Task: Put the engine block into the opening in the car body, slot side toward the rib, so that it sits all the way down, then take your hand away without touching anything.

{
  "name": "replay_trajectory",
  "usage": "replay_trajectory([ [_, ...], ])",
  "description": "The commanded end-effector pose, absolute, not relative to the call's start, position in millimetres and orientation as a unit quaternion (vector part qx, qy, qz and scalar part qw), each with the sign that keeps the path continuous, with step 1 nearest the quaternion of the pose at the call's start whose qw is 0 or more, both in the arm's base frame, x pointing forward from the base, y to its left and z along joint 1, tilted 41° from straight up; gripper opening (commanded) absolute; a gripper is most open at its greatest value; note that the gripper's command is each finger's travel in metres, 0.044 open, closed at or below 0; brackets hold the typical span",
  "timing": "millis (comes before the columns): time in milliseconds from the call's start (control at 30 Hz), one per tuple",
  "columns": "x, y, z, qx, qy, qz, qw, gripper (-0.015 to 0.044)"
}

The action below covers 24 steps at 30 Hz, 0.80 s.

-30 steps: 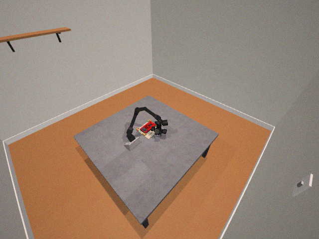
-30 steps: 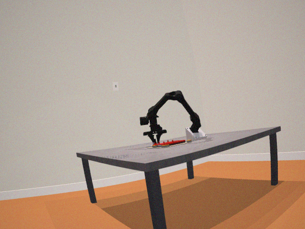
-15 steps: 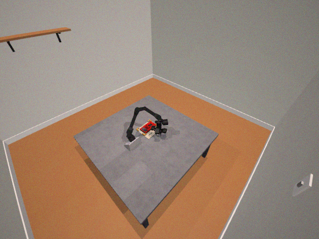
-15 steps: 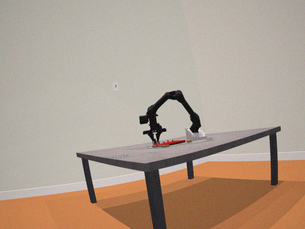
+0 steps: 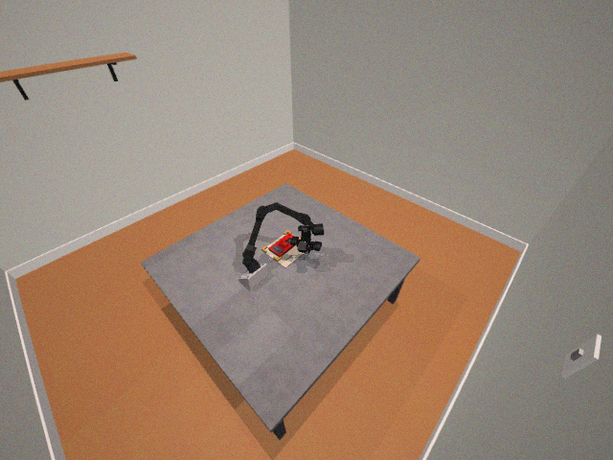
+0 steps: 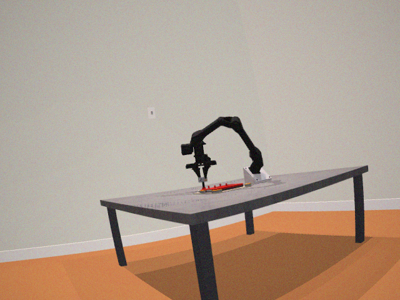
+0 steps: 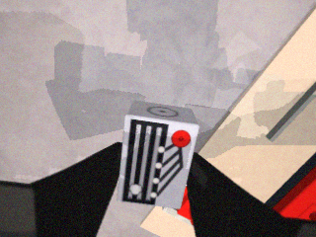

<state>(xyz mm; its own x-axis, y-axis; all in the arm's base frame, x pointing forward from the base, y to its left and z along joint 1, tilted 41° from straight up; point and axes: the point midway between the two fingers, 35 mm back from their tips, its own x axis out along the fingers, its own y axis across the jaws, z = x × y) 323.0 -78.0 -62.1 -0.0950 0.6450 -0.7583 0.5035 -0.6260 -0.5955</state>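
My gripper is shut on the engine block, a light grey block with black stripes and a red round cap on its striped face. In the exterior view the block is held a little above the table. The wrist view shows its striped face toward the camera. The red car body lies beside and below the gripper. Its opening and rib cannot be made out clearly. The slot side of the block cannot be told for certain.
A cream board with yellow corner pieces lies under the car body. A dark grey bar lies on it. Thin upright pegs stand along the car body. The arm's white base stands on the grey table.
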Motion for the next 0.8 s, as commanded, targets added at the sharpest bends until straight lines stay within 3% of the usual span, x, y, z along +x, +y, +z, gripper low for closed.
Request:
replay_trajectory([
  [0,324.6,-87.9,-50.9,-0.673,-0.426,0.602,0.054,0.0],
  [767,326.3,-113.9,-4.5,-0.673,-0.442,0.591,0.037,0.0],
])
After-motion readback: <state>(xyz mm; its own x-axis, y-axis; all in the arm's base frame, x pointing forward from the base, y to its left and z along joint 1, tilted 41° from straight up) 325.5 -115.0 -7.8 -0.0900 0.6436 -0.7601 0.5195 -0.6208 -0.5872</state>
